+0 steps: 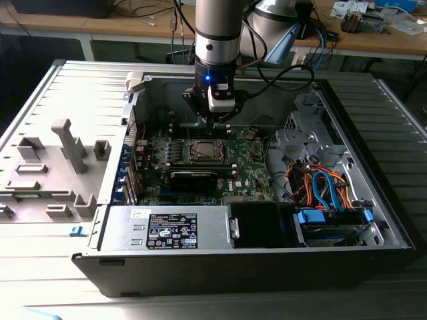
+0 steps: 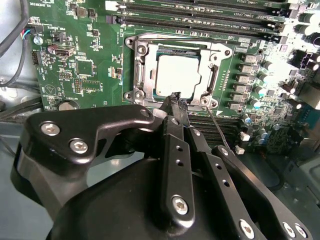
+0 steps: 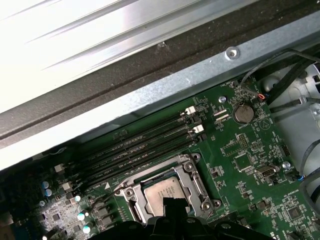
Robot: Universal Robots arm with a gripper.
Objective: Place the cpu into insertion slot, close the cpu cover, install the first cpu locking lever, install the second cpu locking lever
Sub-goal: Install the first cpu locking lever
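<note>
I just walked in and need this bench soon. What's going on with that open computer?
A robot arm is working inside the open computer case. Its gripper is down at the edge of the insertion slot on the green motherboard, with its tips drawn together. The cpu already sits in the slot, and the cpu cover appears to lie flat around it. The gripper holds nothing that can be made out.

Matt silvery metal cpu [image 2: 176, 75], glossy cover [image 2: 141, 70]
</note>
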